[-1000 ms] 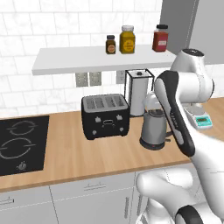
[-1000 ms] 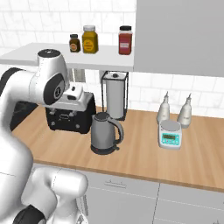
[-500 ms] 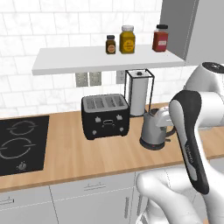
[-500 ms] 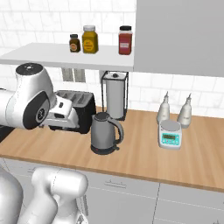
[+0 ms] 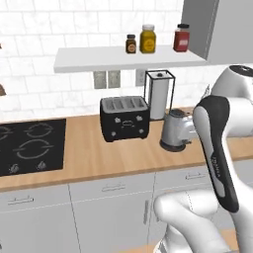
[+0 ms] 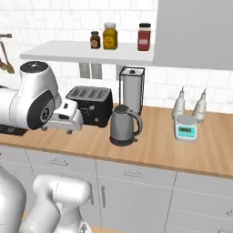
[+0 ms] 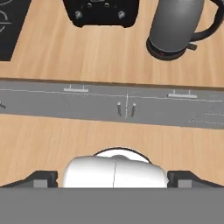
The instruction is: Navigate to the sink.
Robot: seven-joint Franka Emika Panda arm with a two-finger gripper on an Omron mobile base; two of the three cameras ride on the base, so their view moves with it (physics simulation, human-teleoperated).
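Left base view: wooden counter [image 5: 94,158] runs the full width, its front edge straight, with grey cabinets [image 5: 108,197] below. Black cooktop [image 5: 29,146] is set in at far left. Toaster [image 5: 124,117] stands mid-counter, with bare wood between it and the cooktop. Kettle [image 5: 175,131] is just right of the toaster, and the paper towel holder [image 5: 159,94] is behind it at the wall. Shelf [image 5: 94,59] above carries three jars [image 5: 147,38]. The robot's arm [image 5: 217,148] covers the right side of this view.

Right base view: shows the counter right of the kettle [image 6: 123,125], which the arm hides from the other side. There is open wood, then a small scale [image 6: 185,127] with two bottles [image 6: 179,103] behind it at the wall. Grey wall cabinet [image 6: 195,32] is overhead at right. Toaster [image 6: 93,104] sits partly behind the robot's hand.

Hand view: looks down past the counter edge. Toaster front [image 7: 101,11] and kettle [image 7: 175,26] are at top, a cooktop corner [image 7: 11,26] at top left, cabinet fronts [image 7: 52,105] form a band, and wooden floor [image 7: 52,140] lies below. Gripper [image 7: 113,180] is released, fingertips [image 7: 43,178] wide apart, nothing held or touched.

Where the sink lies cannot be told.
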